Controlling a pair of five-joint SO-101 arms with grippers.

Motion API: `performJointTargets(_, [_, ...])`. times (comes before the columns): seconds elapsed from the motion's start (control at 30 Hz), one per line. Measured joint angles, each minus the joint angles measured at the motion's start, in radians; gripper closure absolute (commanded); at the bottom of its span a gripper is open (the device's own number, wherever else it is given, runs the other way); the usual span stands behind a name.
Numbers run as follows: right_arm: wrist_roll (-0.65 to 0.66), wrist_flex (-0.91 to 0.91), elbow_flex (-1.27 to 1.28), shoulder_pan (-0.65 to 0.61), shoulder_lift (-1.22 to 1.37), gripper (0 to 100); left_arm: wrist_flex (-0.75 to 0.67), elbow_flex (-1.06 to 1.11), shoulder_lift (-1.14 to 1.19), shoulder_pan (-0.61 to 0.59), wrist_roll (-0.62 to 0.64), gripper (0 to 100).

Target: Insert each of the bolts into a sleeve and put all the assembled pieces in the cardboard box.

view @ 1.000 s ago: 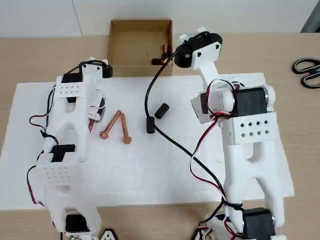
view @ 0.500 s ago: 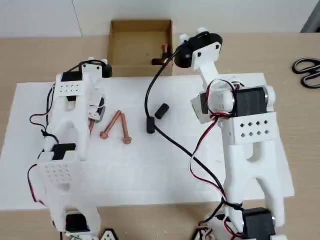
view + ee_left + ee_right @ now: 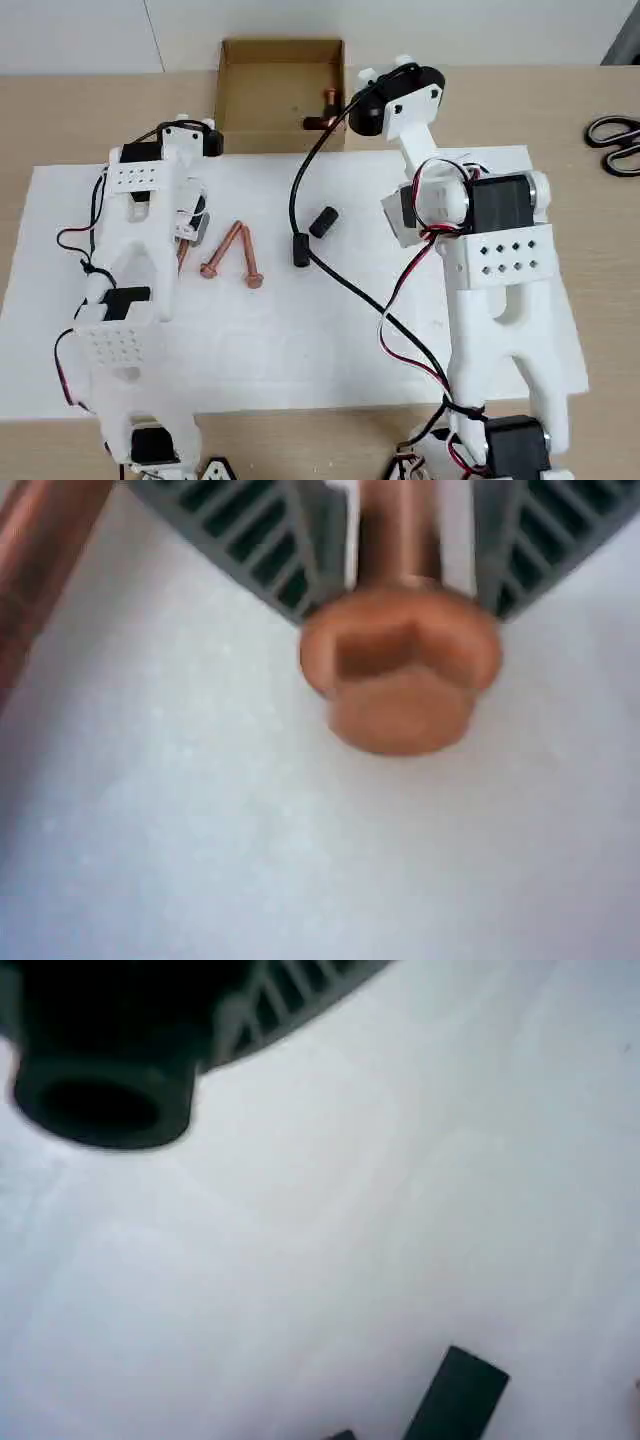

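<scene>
Two copper bolts (image 3: 222, 249) (image 3: 248, 256) lie in a V, two black sleeves (image 3: 322, 222) (image 3: 299, 249) nearby, apart; another bolt (image 3: 326, 102) inside cardboard box (image 3: 262, 100).

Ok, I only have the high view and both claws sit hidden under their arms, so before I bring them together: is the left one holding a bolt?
Observer: Yes. The left wrist view shows the left claw shut on a bolt, gripped by the shank with the head sticking out in front.
Operator: And the right one?
Observer: The right claw is shut on a black sleeve, with its open end sticking out.
Operator: Anything already in that sleeve?
Observer: No, the opening looks dark and empty from the right wrist view.
</scene>
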Motion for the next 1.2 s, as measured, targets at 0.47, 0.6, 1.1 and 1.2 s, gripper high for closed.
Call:
performJointTargets(0.47, [0.000, 0.000, 0.046, -0.002, -0.005, 99.5, 0.048, -0.028, 0.002, 0.006, 0.012, 99])
performJointTargets(0.6, [0.000, 0.000, 0.031, 0.000, -0.005, 99.5, 0.138, -0.071, -0.021, 0.006, 0.012, 99])
performJointTargets(1.1, [0.000, 0.000, 0.061, -0.002, -0.393, 99.5, 0.242, 0.089, -0.632, 0.098, 0.021, 99])
performJointTargets(1.2, [0.000, 0.000, 0.167, -0.002, -0.473, 99.5, 0.195, 0.161, -0.804, 0.155, 0.109, 99])
